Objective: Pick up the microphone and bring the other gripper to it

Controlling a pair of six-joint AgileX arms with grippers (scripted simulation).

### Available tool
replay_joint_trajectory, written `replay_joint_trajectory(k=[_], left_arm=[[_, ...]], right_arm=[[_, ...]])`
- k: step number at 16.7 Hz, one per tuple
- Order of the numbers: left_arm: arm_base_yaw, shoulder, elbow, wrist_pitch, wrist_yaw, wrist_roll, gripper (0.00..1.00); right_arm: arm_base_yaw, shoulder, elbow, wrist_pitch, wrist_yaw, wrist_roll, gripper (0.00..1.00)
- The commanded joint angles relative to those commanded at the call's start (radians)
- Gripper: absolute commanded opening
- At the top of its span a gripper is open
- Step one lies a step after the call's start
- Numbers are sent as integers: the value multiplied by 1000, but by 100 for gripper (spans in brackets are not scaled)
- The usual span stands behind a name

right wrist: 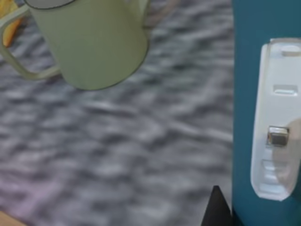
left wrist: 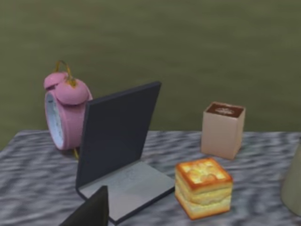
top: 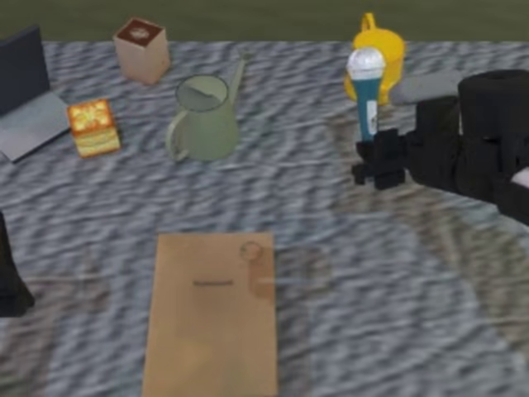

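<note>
Above right gripper, microphone upright, head up

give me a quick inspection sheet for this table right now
surface: grey mottled table.
job's things: microphone upright, handle held by right gripper.
clutter: green watering can, yellow watering can, brown box, cake block, laptop, tan folder, pink alarm clock.
grippers: right shut on microphone; left gripper parked at left edge.
cables: nothing seen.
surroundings: plain olive backdrop.
</note>
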Motion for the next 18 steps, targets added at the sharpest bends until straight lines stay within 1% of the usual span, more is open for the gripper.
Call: replay_joint_trajectory(k=[3,5,7,9,13,15,16,18], left_arm=[[0,0,0,0,0,0,100],[0,0,0,0,0,0,100],[0,0,0,0,0,0,100],[0,0,0,0,0,0,100],[0,0,0,0,0,0,100],[0,0,0,0,0,0,100],[0,0,0,0,0,0,100],[0,0,0,0,0,0,100]], right_arm=[[-4,-75,-73,258,-79,-65,0],[-6,-124,-111,389,-123,-102,0],[-9,-167,-140,479,-156,-132,0],[-11,-195,-156,528,-175,-150,0],[-11,-200,-159,536,-178,-153,0],[-4,-196,-154,535,-174,-150,0],[9,-193,-151,542,-162,-150,0],[59,-185,-143,567,-113,-149,0]])
